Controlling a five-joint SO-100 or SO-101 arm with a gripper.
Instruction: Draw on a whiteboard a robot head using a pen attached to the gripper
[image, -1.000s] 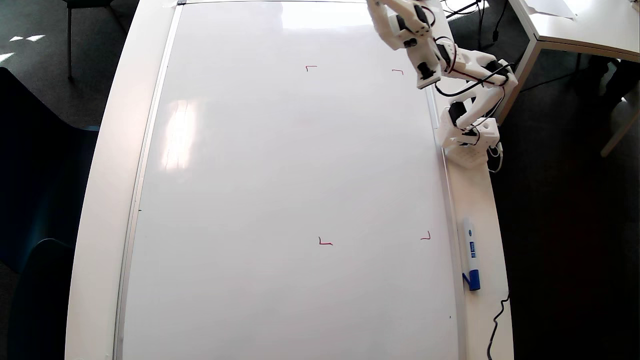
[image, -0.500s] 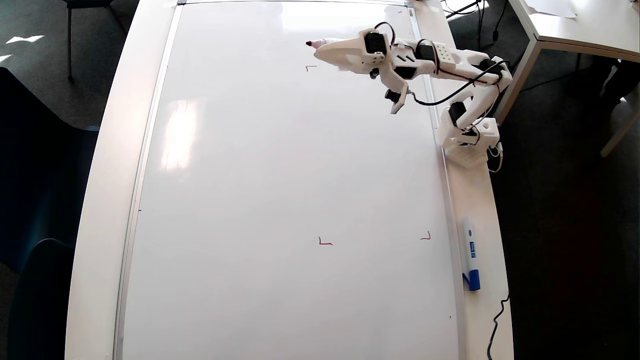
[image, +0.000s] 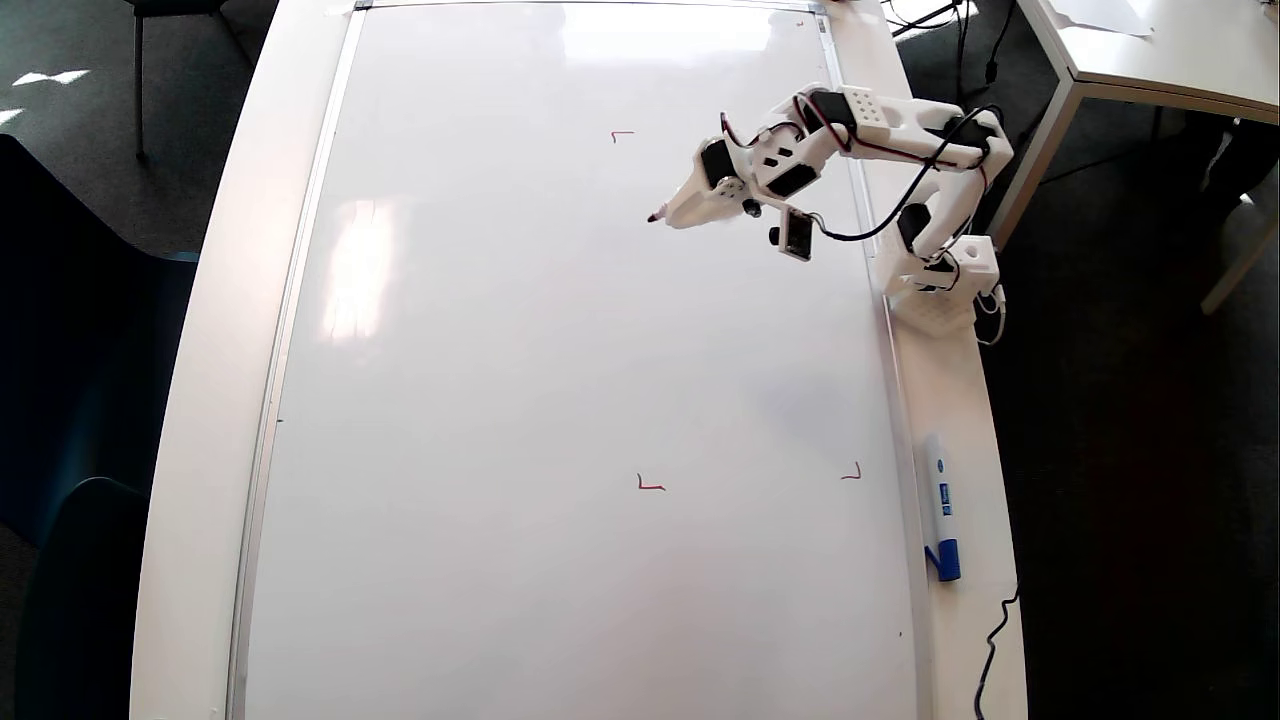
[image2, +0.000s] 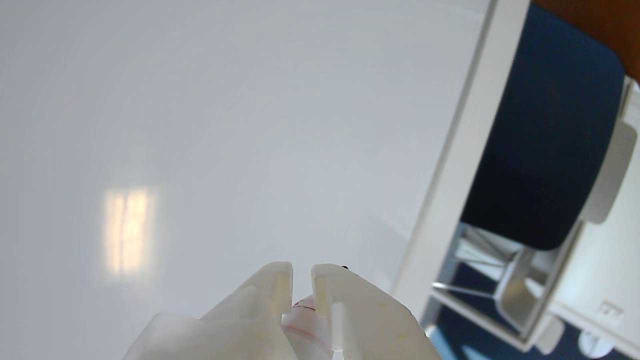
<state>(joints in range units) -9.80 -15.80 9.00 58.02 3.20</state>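
Observation:
The whiteboard (image: 560, 380) is a large glossy white board that fills the table. It carries small red corner marks, one at the upper middle (image: 622, 134) and two lower down. The robot head is out of view: no such drawing shows in either view. My gripper (image: 674, 214) reaches from the right over the board's upper part and is shut on the pen (image: 657, 216), whose dark red tip points left. In the wrist view the gripper (image2: 301, 280) shows two white fingers with a narrow gap, the pen (image2: 306, 327) between them. I cannot tell whether the tip touches the board.
The arm's base (image: 940, 290) stands on the table strip right of the board. A white marker with a blue cap (image: 941, 510) lies on that strip, and a black cable (image: 990, 650) below it. A dark blue chair (image2: 545, 140) stands beyond the board's edge.
The arm swung from the board's top right corner out over the board. Since half a second ago the pen tip has moved down the overhead view and slightly right, below the upper corner mark.

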